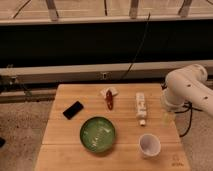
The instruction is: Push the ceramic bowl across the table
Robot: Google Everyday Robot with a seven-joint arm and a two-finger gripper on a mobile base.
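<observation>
The ceramic bowl (97, 134) is round, shallow and glossy green with pale marks inside. It sits near the front middle of the light wooden table (60, 140). The white robot arm (187, 87) stands at the table's right edge. Its gripper (167, 117) hangs down over the right edge of the table, well to the right of the bowl and apart from it. It holds nothing that I can see.
A small white cup (149, 145) stands right of the bowl. A white bottle (141, 106) lies on its side behind the cup. A red object on a white napkin (109, 97) lies at the back middle. A black phone (73, 110) lies back left.
</observation>
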